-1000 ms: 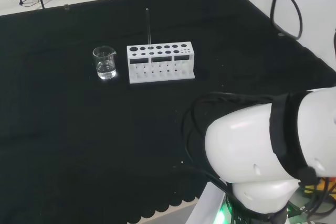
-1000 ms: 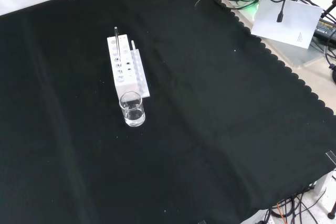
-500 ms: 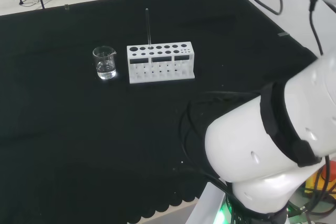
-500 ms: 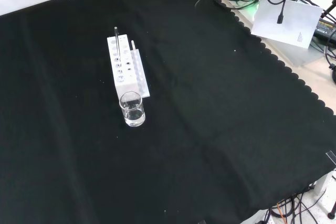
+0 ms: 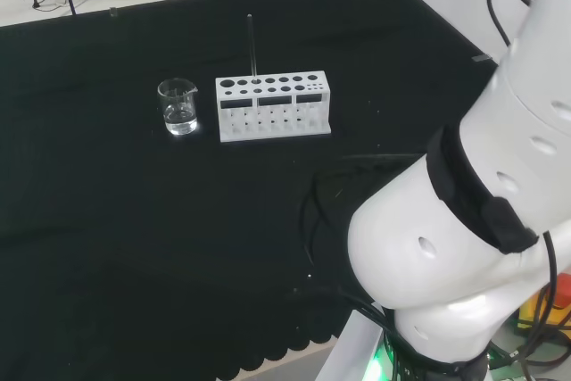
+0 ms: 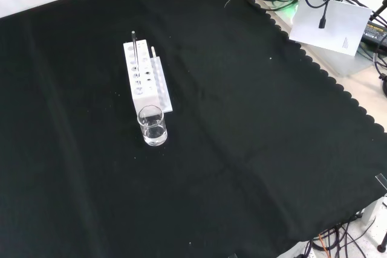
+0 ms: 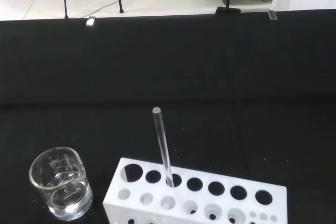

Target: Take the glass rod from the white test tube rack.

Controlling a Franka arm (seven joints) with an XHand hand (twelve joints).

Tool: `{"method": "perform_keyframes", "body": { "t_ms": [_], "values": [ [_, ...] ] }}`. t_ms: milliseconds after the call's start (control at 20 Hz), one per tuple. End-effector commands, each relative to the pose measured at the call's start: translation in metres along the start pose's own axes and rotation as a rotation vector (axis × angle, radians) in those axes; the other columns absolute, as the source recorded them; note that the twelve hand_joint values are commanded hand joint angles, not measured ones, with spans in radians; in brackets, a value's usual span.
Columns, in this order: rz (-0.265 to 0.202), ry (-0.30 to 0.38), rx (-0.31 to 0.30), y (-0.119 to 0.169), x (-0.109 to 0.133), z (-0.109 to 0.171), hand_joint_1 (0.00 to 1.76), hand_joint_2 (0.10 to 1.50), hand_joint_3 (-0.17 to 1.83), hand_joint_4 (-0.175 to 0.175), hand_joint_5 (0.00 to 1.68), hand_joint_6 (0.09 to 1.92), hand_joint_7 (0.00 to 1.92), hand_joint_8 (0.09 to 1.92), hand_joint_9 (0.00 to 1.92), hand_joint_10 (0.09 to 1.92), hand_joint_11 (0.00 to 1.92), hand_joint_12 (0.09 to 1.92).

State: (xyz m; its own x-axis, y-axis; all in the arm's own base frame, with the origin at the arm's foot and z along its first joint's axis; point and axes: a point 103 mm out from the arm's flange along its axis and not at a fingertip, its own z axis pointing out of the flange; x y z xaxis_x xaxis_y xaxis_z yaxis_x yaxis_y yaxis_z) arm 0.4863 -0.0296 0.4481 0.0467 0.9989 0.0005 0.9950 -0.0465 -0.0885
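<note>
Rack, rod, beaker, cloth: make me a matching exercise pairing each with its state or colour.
Things:
1. glass rod
2. rack
3. beaker
4. cloth

States:
A. black, covers the bench
B. white, with rows of round holes
C. upright in a rack hole
D. clear, stands beside the rack's end

Pairs: 1-C, 2-B, 3-D, 4-A

Clear glass rod (image 7: 162, 148) stands upright in the white test tube rack (image 7: 199, 199).
</note>
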Motion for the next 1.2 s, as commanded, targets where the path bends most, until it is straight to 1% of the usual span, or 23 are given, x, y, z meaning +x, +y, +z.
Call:
{"method": "perform_keyframes", "body": {
  "t_ms": [50,150,350,600,900,1200],
  "values": [
    [-0.017,0.008,0.015,0.035,-0.013,0.016,0.64,1.17,-0.17,-0.107,0.08,0.09,0.01,0.81,0.11,0.89,0.00,1.38],
    [-0.025,-0.020,0.019,0.040,-0.012,0.022,0.64,1.17,-0.17,-0.107,0.08,0.09,0.01,0.81,0.12,0.90,0.00,1.38],
    [-0.046,-0.033,0.033,0.049,-0.009,0.033,0.64,1.17,-0.17,-0.107,0.08,0.09,0.01,0.82,0.12,0.90,0.00,1.38],
    [-0.069,-0.053,0.055,0.049,-0.004,0.047,0.64,1.17,-0.17,-0.107,0.09,0.09,0.02,0.83,0.15,0.90,0.00,1.38],
    [-0.090,-0.047,0.072,0.053,0.005,0.065,0.64,1.17,-0.17,-0.110,0.09,0.09,0.06,0.85,0.21,0.91,0.00,1.40],
    [-0.085,-0.036,0.075,0.059,0.004,0.074,0.64,1.17,-0.17,-0.112,0.10,0.09,0.08,0.86,0.24,0.90,0.00,1.41]
  ]
}}
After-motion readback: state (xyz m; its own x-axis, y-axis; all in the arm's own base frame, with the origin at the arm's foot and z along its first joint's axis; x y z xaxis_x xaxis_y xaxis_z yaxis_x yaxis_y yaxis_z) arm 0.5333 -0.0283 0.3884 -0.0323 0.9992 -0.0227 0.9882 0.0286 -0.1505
